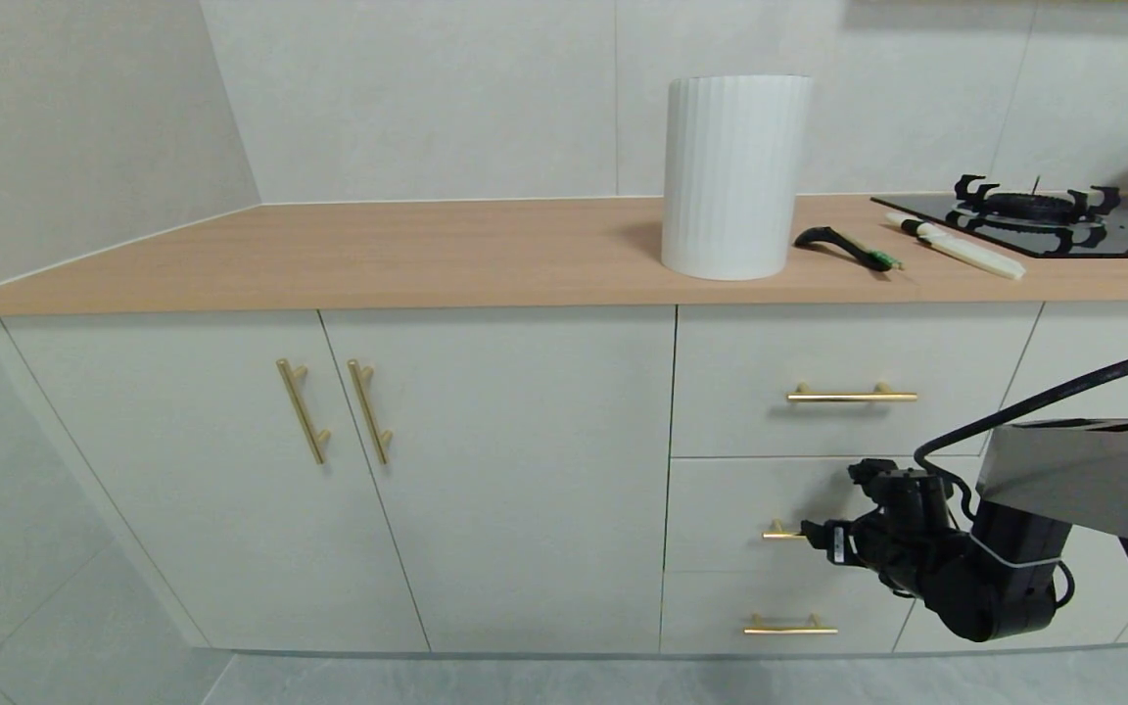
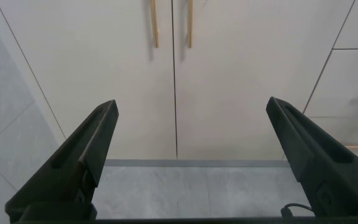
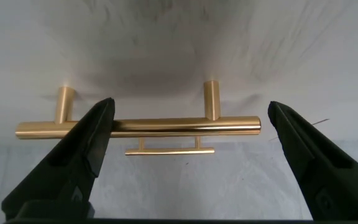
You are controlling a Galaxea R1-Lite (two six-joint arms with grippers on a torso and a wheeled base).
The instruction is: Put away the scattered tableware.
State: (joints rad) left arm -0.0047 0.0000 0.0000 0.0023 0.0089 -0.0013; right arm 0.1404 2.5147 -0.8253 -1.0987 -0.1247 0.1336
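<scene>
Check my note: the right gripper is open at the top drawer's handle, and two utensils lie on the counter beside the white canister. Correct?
No. The head view shows the right gripper open at the middle drawer's handle, not the top drawer's handle. The dark utensil and the white utensil do lie on the counter beside the white canister.

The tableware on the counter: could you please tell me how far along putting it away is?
Done: nothing; the black utensil and white utensil lie on the countertop. In hand: the right gripper, fingers open, faces the middle drawer handle. Left: likely pull it open and stow both utensils.
</scene>
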